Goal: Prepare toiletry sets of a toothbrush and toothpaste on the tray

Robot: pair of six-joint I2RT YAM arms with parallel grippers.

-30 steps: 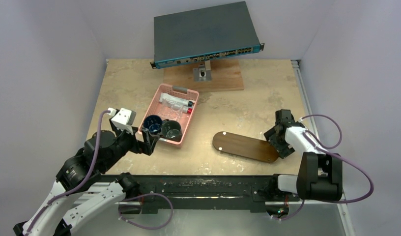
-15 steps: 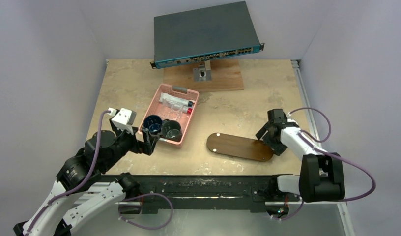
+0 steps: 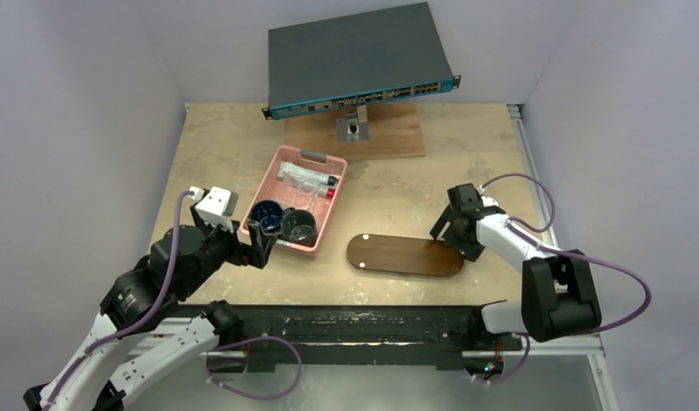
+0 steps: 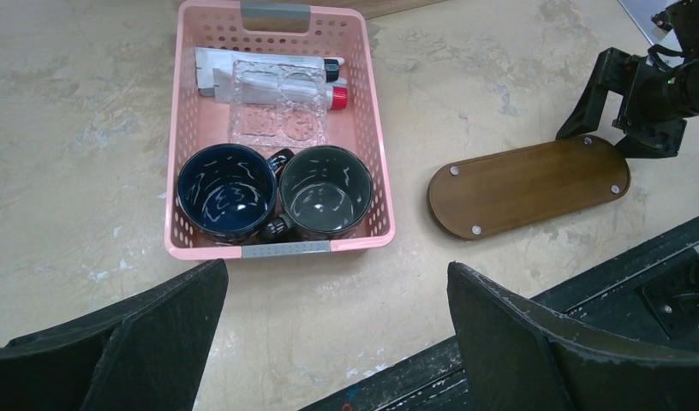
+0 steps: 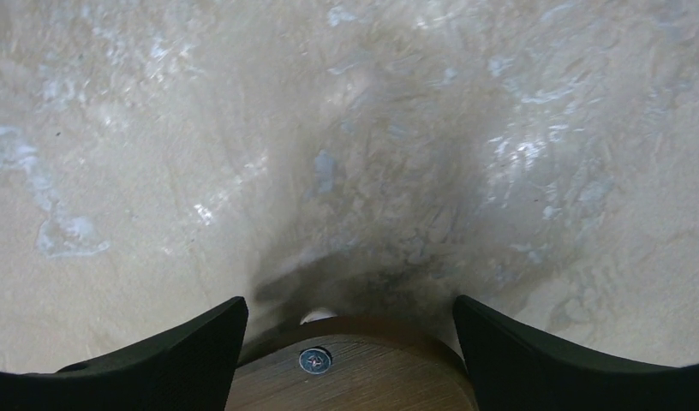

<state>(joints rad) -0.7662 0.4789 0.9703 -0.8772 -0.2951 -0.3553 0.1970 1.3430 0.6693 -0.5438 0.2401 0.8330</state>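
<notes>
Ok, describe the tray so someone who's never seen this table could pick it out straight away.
On the beige table, look right of the pink basket, near the front edge. The tray lies flat there: a dark-brown wooden oblong with rounded ends and small silvery studs showing. Unlike the basket, it has no walls and nothing lies on it.
</notes>
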